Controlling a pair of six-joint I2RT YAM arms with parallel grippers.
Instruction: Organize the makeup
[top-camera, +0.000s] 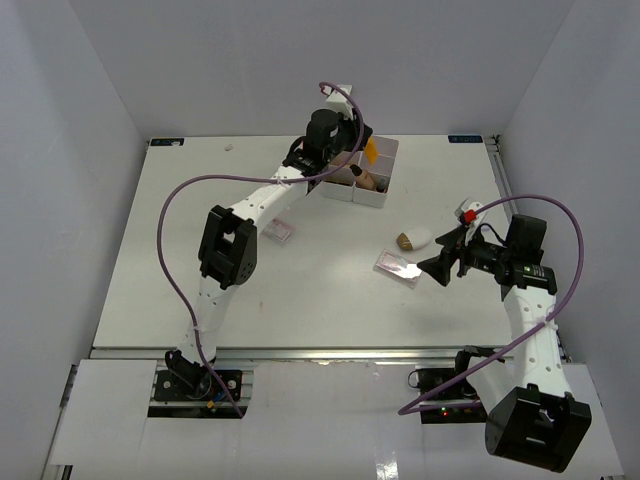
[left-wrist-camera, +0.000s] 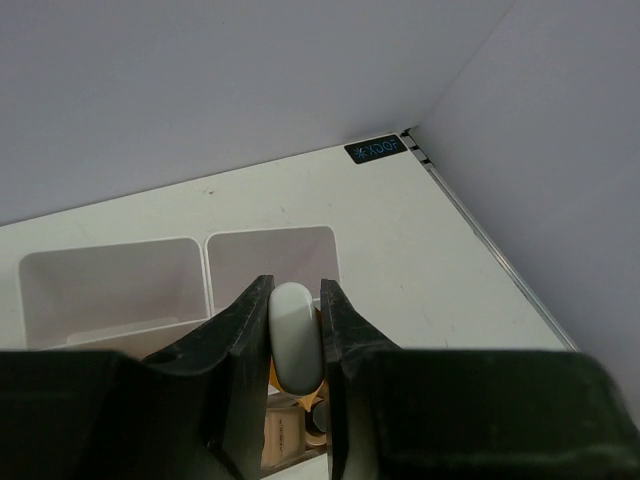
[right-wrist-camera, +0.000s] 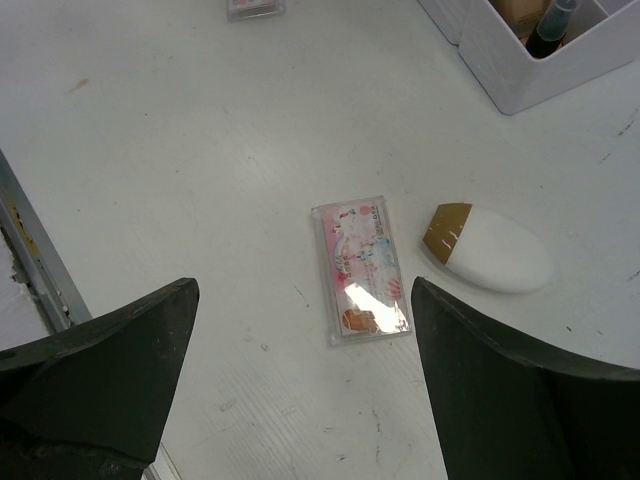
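My left gripper (left-wrist-camera: 296, 295) is shut on a pale rounded piece with orange at its lower end, seemingly the orange tube (left-wrist-camera: 295, 340), held over the white box (left-wrist-camera: 270, 245). In the top view this gripper (top-camera: 347, 140) is over the box (top-camera: 385, 195), with orange (top-camera: 371, 150) beside it. The tan dark-capped bottle (top-camera: 368, 181) lies in a compartment below (left-wrist-camera: 285, 430). My right gripper (right-wrist-camera: 303, 290) is open and empty above a pink flat packet (right-wrist-camera: 362, 270). The white-gold piece (right-wrist-camera: 490, 250) lies next to that packet. The top view shows this gripper (top-camera: 440, 266), packet (top-camera: 397, 266) and piece (top-camera: 414, 240).
A second pink packet (top-camera: 280, 230) lies left of the box, under the left arm, and shows at the top edge of the right wrist view (right-wrist-camera: 255, 8). The box corner (right-wrist-camera: 540, 70) is at the far right there. Grey walls enclose the table on three sides.
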